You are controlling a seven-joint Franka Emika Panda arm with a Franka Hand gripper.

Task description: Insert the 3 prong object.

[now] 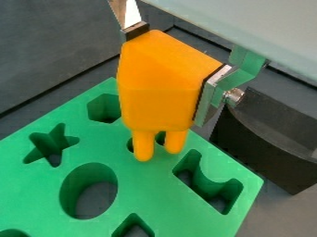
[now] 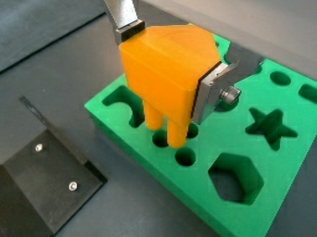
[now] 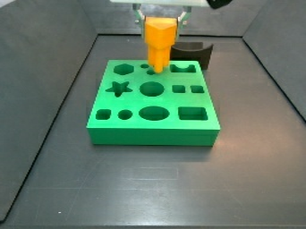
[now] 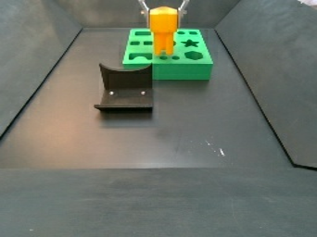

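My gripper [image 1: 168,65] is shut on the orange 3 prong object [image 1: 158,83], which it holds upright by its block. The object also shows in a wrist view [image 2: 168,79] and in both side views [image 3: 159,40] [image 4: 162,20]. Its prongs [image 2: 171,125] point down toward round holes of the green board [image 2: 148,157], with their tips still clear of the openings. The board [image 3: 156,125] lies on the dark floor and has star, oval, hexagon and square cutouts. The silver fingers [image 1: 213,93] clamp the block's two sides.
The fixture, a dark L-shaped bracket on a base plate [image 4: 124,90], stands on the floor beside the board, also in wrist views [image 2: 44,171] [image 1: 272,139]. Dark walls enclose the floor [image 3: 156,188].
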